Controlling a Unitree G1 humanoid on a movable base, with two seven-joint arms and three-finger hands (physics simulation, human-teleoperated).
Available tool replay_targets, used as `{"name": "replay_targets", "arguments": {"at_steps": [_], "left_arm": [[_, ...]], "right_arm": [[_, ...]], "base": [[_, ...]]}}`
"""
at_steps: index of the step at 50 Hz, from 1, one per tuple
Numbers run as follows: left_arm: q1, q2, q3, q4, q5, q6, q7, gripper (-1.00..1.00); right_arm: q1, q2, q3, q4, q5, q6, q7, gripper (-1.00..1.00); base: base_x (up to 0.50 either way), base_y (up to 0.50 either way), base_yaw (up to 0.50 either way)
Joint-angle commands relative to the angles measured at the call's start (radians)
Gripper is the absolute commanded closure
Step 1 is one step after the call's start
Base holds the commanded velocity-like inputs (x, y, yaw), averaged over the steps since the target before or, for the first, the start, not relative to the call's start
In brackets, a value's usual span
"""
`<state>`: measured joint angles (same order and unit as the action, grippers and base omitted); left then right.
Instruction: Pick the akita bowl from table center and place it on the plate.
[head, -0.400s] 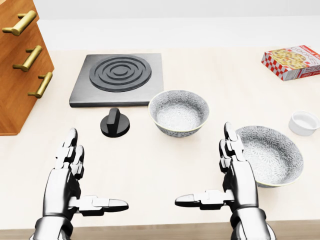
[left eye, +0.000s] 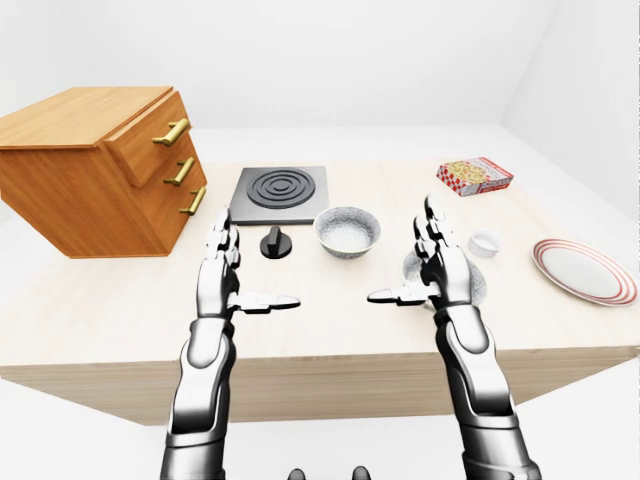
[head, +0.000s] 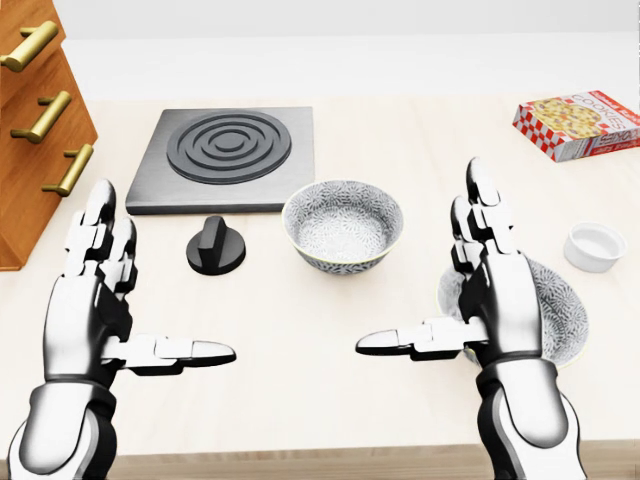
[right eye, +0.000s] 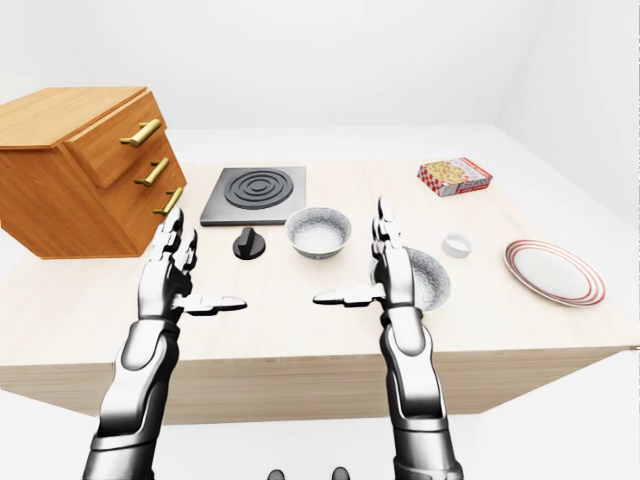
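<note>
- Simulated kitchen mock-up, plain white walls & floor, no real room detail.
- Light wood table serves as countertop.
- Black hotplate w/ ring burner, separate black knob beside it.
- Crockery: patterned bowls, red-rimmed plate, small white cup.
- Wooden drawer unit w/ brass handles; food box.
</note>
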<state>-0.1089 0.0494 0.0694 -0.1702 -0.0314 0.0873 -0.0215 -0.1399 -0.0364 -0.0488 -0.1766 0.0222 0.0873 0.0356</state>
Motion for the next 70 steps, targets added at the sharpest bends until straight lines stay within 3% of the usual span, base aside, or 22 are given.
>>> {"name": "replay_targets", "arguments": {"at_steps": [1, 33, 44, 60, 65, 70], "left_arm": [[-0.057, 0.009, 0.014, -0.063, -0.015, 0.000, 0.005, -1.00], [-0.040, -0.005, -0.010, -0.165, -0.011, 0.000, -0.006, -1.00], [-0.033, -0.009, -0.016, -0.186, 0.001, 0.000, -0.009, -1.00], [-0.029, -0.007, -0.008, -0.196, -0.005, 0.000, -0.009, -1.00], [-0.042, 0.006, -0.001, -0.173, 0.008, 0.000, -0.013, -1.00], [-0.107, 0.063, 0.026, -0.046, 0.128, 0.000, -0.023, -1.00]], "right_arm": [[-0.012, -0.014, -0.017, -0.077, 0.024, 0.000, 0.027, -1.00], [0.002, -0.012, -0.021, -0.103, 0.068, 0.000, 0.034, -1.00], [0.041, -0.013, -0.010, -0.153, 0.076, 0.000, 0.085, -1.00], [0.054, -0.011, -0.015, -0.153, 0.055, 0.000, 0.091, -1.00], [0.044, -0.011, -0.015, -0.149, 0.050, 0.000, 0.088, -1.00], [0.049, -0.013, -0.017, -0.152, 0.049, 0.000, 0.092, -1.00]], "base": [[0.00, -0.50, 0.00], [0.00, -0.50, 0.00], [0.15, -0.48, 0.00], [0.22, -0.08, 0.00], [0.00, 0.00, 0.00], [0.00, 0.00, 0.00]]}}
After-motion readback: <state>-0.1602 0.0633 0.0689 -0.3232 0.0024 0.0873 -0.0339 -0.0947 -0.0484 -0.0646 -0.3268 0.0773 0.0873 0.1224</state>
